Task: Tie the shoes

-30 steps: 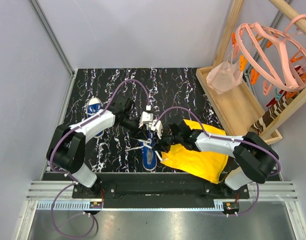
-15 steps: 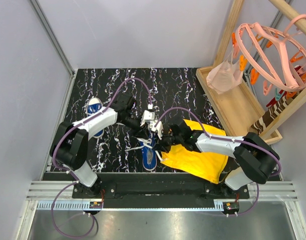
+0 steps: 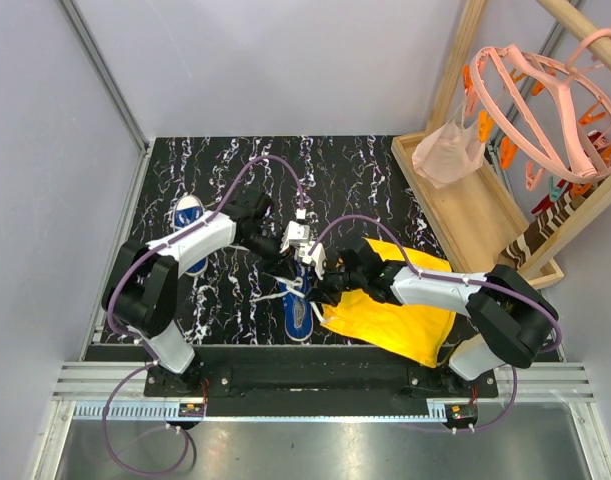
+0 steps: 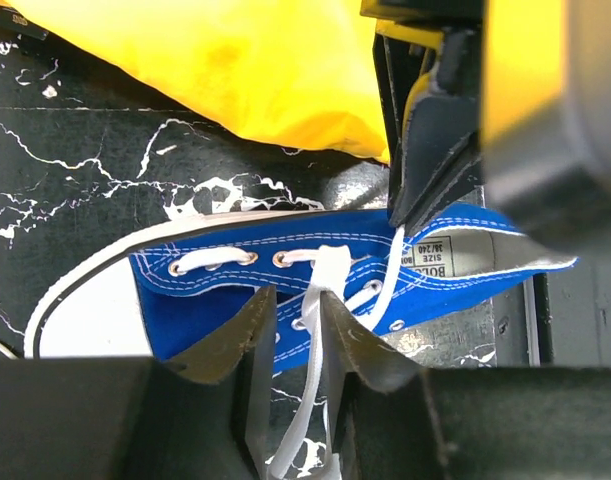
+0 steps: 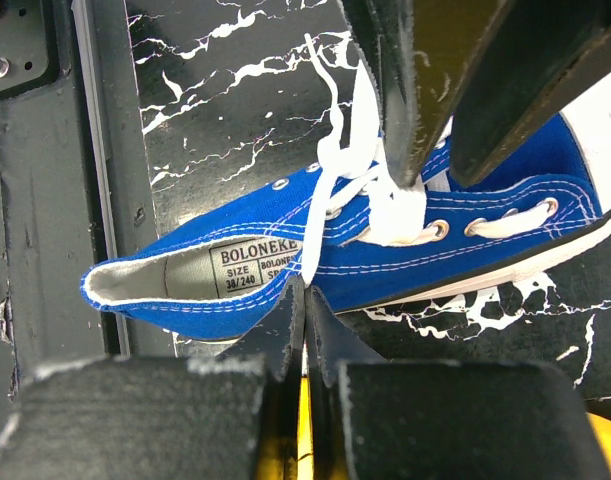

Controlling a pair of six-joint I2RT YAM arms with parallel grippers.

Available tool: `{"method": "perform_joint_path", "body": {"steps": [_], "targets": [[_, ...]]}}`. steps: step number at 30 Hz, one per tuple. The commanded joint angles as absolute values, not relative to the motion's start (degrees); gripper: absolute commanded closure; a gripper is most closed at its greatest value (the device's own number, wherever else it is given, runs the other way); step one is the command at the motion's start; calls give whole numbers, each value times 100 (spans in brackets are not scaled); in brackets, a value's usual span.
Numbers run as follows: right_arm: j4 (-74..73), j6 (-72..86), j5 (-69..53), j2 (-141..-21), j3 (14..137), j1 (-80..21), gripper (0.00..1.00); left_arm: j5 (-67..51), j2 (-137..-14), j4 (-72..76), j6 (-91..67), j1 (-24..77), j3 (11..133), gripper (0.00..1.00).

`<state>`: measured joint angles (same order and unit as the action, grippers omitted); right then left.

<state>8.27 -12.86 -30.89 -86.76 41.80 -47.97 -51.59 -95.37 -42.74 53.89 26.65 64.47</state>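
Observation:
One blue sneaker lies on the marbled black table between my two grippers, toe cap toward the far side. The other sneaker sits at the left, partly under my left arm. My left gripper hovers over the near shoe's eyelets. Its jaws stand slightly apart, with a white lace running up between them along the right finger. My right gripper is shut on the other white lace, pulled out over the shoe's opening.
A yellow cloth lies right of the shoe, under my right arm; it also shows in the left wrist view. A wooden tray and a pink clip hanger stand at the right. Grey walls enclose the table.
My left gripper has closed slightly over the shoe's laces. The right gripper has stayed in place, holding its lace.

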Motion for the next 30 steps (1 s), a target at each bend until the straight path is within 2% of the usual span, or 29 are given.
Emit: {"method": "perform_joint_path", "body": {"steps": [1,7,26,30], "targets": [[1248,-1371,-3111,-8587,4315,-4825,100,-4983,-9598,-4447,5537,2698,6566,76],[1318,-1389,-3164,-8719,4438,-4825,100,-5019,-9606,-4500,5555,2698,6557,78],[1503,-1257,-3147,-8754,4570,-4825,100,-4896,-9800,-4509,5300,2848,6662,70],[1617,-1266,-3050,-8666,4465,-4825,100,-4896,-9817,-4509,5238,2848,6680,72]]}}
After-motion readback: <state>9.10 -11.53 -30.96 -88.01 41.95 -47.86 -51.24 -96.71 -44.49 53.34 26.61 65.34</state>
